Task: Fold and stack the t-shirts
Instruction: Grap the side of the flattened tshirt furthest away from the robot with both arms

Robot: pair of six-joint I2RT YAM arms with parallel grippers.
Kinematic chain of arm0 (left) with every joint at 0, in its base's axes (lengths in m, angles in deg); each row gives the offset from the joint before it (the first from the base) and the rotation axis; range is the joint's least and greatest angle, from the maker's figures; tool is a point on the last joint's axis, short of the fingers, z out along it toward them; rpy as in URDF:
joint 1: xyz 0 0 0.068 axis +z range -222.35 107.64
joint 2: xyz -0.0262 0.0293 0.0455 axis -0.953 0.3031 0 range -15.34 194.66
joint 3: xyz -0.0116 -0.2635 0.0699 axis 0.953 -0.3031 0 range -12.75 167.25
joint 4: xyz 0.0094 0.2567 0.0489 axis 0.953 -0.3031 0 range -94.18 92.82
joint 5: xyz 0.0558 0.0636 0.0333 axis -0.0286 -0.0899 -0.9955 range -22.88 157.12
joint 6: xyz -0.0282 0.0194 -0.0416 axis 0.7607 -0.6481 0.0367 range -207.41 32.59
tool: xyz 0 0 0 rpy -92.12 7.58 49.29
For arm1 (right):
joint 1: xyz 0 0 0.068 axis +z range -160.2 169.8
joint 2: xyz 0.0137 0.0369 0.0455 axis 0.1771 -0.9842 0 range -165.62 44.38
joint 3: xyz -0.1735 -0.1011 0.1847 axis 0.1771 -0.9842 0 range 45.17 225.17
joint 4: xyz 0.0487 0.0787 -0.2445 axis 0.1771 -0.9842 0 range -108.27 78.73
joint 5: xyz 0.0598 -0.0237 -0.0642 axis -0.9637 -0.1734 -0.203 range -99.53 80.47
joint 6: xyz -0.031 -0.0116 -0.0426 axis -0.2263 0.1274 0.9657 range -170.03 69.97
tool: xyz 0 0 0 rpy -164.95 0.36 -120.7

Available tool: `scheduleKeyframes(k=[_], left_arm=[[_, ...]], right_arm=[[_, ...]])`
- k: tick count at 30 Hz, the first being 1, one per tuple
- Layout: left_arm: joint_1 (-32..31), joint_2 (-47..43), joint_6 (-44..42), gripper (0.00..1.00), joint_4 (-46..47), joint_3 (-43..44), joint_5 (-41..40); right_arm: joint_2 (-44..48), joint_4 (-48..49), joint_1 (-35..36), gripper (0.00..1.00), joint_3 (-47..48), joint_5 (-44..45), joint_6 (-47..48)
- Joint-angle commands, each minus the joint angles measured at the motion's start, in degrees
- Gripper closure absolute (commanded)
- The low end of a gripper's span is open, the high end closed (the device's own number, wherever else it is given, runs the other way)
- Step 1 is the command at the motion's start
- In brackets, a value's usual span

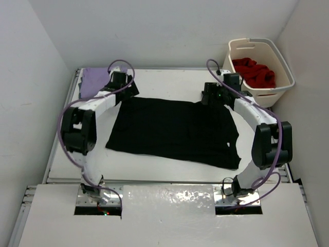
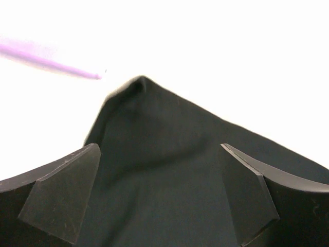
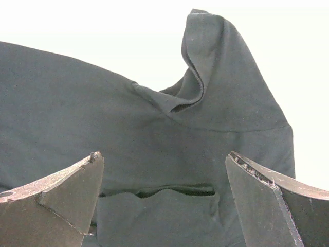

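Black shirt (image 1: 175,131) covers the middle of the table (image 1: 169,82), spread out flat, its far edge running from about 11 to 1 o'clock. A sleeve sticks out at its 4 o'clock corner. It looks laid out for folding, not folded; the right wrist view shows one corner flap turned up and a seam or hem below it, and I cannot say whether that counts as a first fold.

Left claw (image 2: 159,149) hangs over the far left corner of the shirt, at 11 o'clock. Its jaws stand wide apart with cloth under the gap and nothing pinched. Right claw (image 3: 164,157) is over the far right corner, at 1 o'clock, just as wide, holding nothing.

At 10 o'clock a purple shirt (image 1: 93,81) lies on the table corner, partly hidden by the left arm. It looks compact, so it may be folded and may be part of the stack. A red shirt (image 1: 254,72) sits bunched in the basket (image 1: 280,62) at 2 o'clock, off the table, untouched.

My judgement: at least two shirts look done, the black one is in hand, the red one is left. The edge of another, dark teal shirt is in view under the purple one.
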Motion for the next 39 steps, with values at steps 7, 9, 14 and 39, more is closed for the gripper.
scheduleKeyframes(k=[7, 9, 14, 39], left_arm=[[-1.3, 13.6, -14.1, 0.09, -1.0, 18.6, -8.2], [-1.3, 15.7, -15.4, 0.13, -2.6, 20.7, -8.9], [-1.4, 18.2, -17.0, 0.21, -1.7, 20.9, -6.1], [-1.7, 21.8, -16.8, 1.0, 0.1, 20.0, -9.6]], right_arm=[[-4.3, 1.0, 0.4, 0.01, 3.9, 2.2, 0.3], [-4.6, 0.9, 0.4, 0.01, 4.2, 3.2, 0.3], [-6.0, 0.7, 0.4, 0.01, 4.9, 4.1, 0.2], [-14.7, 1.6, 2.7, 0.01, 12.1, 6.9, -2.8]])
